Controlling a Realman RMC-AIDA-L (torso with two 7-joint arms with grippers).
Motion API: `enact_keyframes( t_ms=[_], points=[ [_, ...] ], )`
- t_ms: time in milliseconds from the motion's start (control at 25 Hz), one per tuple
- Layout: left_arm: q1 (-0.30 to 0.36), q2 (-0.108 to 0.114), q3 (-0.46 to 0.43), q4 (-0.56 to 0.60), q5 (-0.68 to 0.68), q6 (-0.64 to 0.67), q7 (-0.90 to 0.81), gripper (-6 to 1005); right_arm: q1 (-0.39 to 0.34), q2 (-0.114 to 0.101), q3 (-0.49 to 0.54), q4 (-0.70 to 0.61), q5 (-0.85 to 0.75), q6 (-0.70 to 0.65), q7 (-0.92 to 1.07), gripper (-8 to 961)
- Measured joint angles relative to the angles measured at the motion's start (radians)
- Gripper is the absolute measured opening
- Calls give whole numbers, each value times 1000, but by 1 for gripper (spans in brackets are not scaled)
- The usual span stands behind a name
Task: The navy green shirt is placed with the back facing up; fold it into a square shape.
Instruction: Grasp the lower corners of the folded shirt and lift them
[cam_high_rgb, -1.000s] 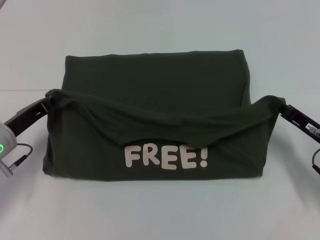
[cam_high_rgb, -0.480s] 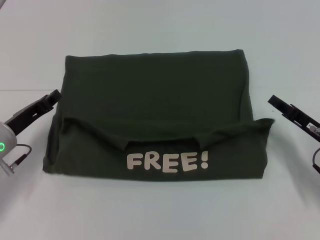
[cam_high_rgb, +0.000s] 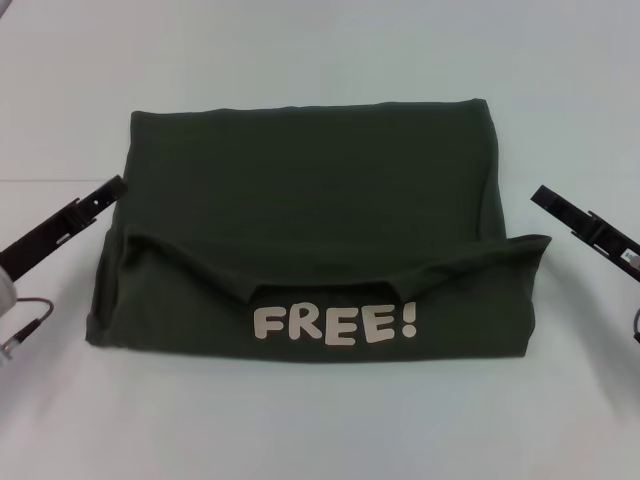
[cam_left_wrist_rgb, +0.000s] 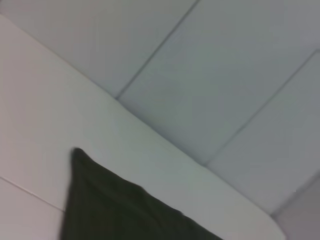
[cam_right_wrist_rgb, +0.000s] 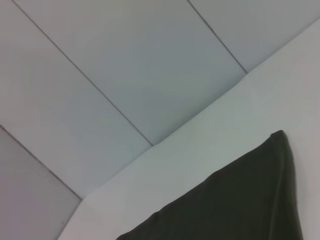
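The navy green shirt (cam_high_rgb: 310, 200) lies folded on the white table as a wide rectangle. A flap is folded up from the near edge, with the cream "FREE!" lettering (cam_high_rgb: 335, 323) showing at the front. My left gripper (cam_high_rgb: 108, 191) is just off the shirt's left edge, open and empty. My right gripper (cam_high_rgb: 548, 197) is just off the shirt's right edge, open and empty. Neither touches the cloth. A dark corner of the shirt shows in the left wrist view (cam_left_wrist_rgb: 110, 210) and in the right wrist view (cam_right_wrist_rgb: 240, 200).
The white table (cam_high_rgb: 320, 50) surrounds the shirt on all sides. A thin cable (cam_high_rgb: 25, 320) hangs by my left arm at the left edge. The wrist views show the table's far edge and a panelled wall behind it.
Both grippers have let go of the flap's corners and drawn outward from the shirt. The flap, lifted and sagging a second ago, now lies flat above the lettering.
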Motion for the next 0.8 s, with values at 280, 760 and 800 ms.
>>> enact_keyframes(
  t_ms=[280,760,800],
  points=[
    [44,48,137,171,256,303,-252,716,-74,-38,-157,-61,-2,-168,81,922],
    [37,67,204,301,534,285,-172,815,-191,-63,-264,-130,-3,-352,77,947],
    [38,62,227,301,536,249,-171,824,-193,-61,-269,-130,-4,-352,70,947]
  ],
)
